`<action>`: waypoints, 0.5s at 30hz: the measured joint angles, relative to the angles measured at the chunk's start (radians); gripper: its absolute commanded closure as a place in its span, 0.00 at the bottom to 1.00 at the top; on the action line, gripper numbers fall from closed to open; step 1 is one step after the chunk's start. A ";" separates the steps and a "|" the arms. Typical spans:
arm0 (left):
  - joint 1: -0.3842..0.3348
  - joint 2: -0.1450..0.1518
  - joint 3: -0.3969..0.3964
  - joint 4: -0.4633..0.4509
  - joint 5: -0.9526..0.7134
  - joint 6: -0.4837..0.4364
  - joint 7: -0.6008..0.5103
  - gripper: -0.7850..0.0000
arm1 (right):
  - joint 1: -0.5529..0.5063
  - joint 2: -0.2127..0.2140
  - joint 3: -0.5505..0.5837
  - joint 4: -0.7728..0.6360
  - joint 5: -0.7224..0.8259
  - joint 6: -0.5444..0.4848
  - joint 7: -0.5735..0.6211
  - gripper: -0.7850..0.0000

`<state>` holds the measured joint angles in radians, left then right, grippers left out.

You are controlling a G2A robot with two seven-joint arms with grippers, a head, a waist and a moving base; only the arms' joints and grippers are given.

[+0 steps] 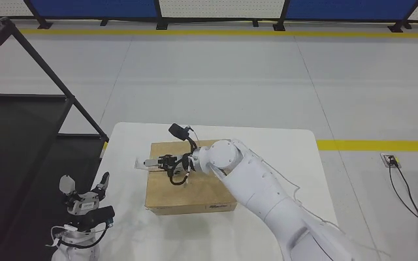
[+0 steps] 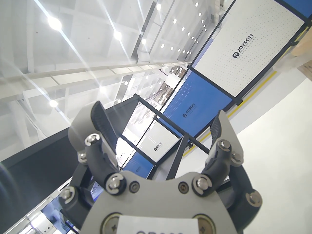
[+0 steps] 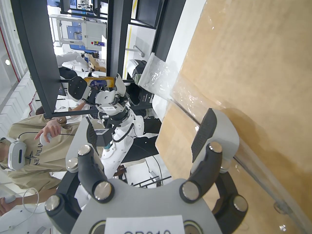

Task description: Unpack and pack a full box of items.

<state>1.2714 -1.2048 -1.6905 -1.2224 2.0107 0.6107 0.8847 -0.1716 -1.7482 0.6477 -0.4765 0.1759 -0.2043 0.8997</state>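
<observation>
Cardboard box closed | right gripper spread at edge | left gripper spread

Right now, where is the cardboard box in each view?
Top view: cardboard box mid-table, under the right gripper.
Left wrist view: probably the box, a tan sliver at the picture's edge.
Right wrist view: the box close beyond the right gripper's fingers.
Shared landmark: the clear tape flap off its edge.

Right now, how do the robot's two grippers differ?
The right gripper is low over the box, by its loose tape end. The left gripper is off beside the table, away from the box. The right gripper points across the box top, while the left gripper points up at the ceiling. Both are open and hold nothing.
</observation>
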 measured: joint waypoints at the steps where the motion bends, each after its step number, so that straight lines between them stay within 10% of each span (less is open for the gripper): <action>1: -0.001 0.000 0.001 0.000 0.002 -0.001 0.000 0.00 | 0.000 0.007 0.009 -0.001 -0.004 0.002 0.005 0.00; 15: -0.018 0.000 0.020 -0.005 0.027 -0.013 -0.002 0.00 | -0.088 0.142 0.149 -0.168 -0.127 0.111 0.097 0.00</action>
<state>1.2535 -1.2049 -1.6706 -1.2273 2.0375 0.5981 0.8823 -0.2600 -1.6066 0.7970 -0.6445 0.0487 -0.0935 0.9965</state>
